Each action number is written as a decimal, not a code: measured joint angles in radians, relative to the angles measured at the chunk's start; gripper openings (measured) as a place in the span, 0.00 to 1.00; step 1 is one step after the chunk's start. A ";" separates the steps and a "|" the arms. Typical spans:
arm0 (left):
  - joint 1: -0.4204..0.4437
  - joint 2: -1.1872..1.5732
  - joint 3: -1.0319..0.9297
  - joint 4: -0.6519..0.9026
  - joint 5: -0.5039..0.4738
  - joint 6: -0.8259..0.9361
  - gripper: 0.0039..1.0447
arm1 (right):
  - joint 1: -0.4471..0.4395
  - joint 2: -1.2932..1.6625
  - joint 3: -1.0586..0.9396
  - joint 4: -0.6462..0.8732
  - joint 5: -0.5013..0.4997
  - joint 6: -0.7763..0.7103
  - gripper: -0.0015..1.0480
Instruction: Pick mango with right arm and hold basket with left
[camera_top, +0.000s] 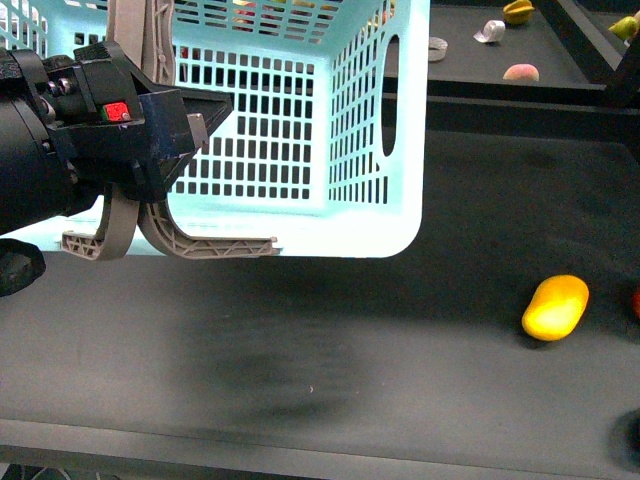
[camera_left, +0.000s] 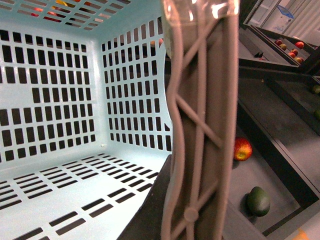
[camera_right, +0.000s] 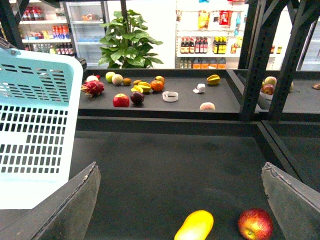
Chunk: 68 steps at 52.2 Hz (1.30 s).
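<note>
- Your right fingers (camera_right: 80, 205) stand wide apart.
- The mango (camera_right: 195, 226) lies on the dark counter (camera_right: 165, 170) just in front of them, in line with the gap. A red apple (camera_right: 255, 224) sits close beside it.
- Your left fingers (camera_top: 195, 128) are clamped on the grey handle (camera_left: 200, 125) of the light blue basket (camera_top: 370, 120).
- In the front view the mango lies to the right of the basket, clear of it.
</note>
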<state>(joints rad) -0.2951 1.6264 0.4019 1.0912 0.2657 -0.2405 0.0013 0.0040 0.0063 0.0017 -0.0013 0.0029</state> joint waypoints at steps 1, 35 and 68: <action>0.000 0.000 0.000 0.003 0.000 0.000 0.05 | 0.000 0.000 0.000 0.000 0.000 0.000 0.92; -0.011 0.000 0.000 0.010 -0.057 0.000 0.05 | 0.000 0.000 0.000 0.000 0.000 0.000 0.92; -0.011 0.000 0.000 0.009 -0.055 0.000 0.05 | 0.000 0.000 0.000 0.000 0.000 0.000 0.92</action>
<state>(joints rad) -0.3061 1.6264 0.4019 1.1004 0.2111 -0.2401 0.0013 0.0040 0.0063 0.0017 -0.0013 0.0029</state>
